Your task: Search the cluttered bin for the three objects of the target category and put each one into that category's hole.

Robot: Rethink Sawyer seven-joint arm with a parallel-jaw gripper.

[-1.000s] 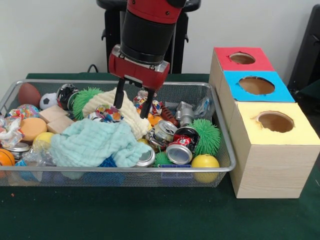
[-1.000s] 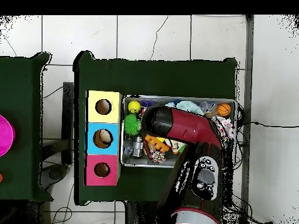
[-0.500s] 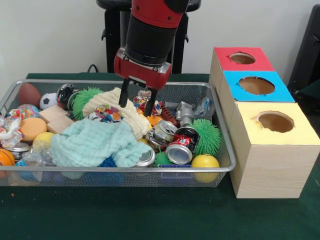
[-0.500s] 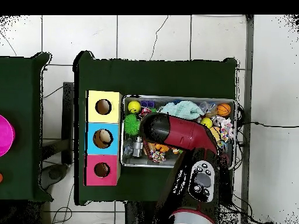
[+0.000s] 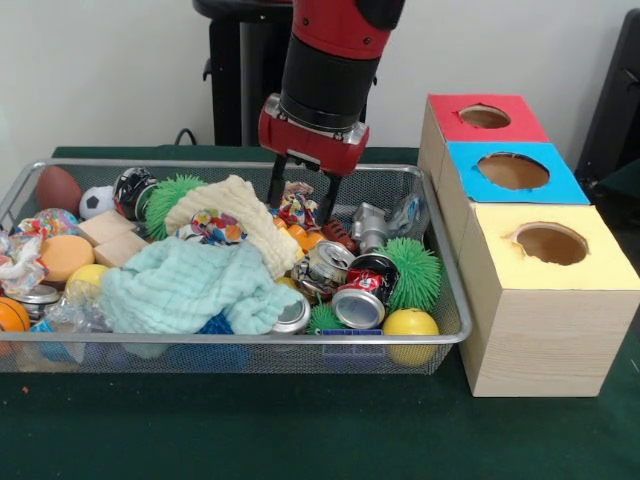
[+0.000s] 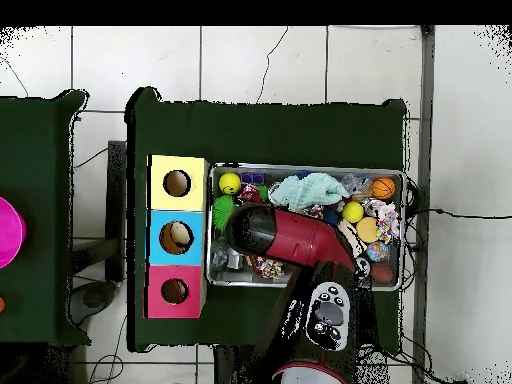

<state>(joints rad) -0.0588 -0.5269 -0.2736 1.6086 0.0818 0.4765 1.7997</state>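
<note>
My pincer point(image 5: 301, 204) hung open and empty over the back of the bin point(image 5: 455, 300).

My two black fingers point(image 5: 276, 186) pointed straight down with a gap between them, and they held nothing. Just under them lay a small bright toy point(image 5: 296, 209). Beside it sat a cream cloth point(image 5: 245, 212), and a pale green cloth point(image 5: 180, 288) lay nearer the front. Three cans were in a heap near the right end. One can point(image 5: 362, 301) lay on its side, its round top facing the front, its long way running front to back. Another can point(image 5: 328, 262) lay tipped behind it, and a third can point(image 5: 293, 318) was half hidden under the green cloth. The box point(image 5: 545, 330) with three holes stood just beside the bin. From above, my arm point(image 6: 290, 238) hid the middle of the bin.
</note>
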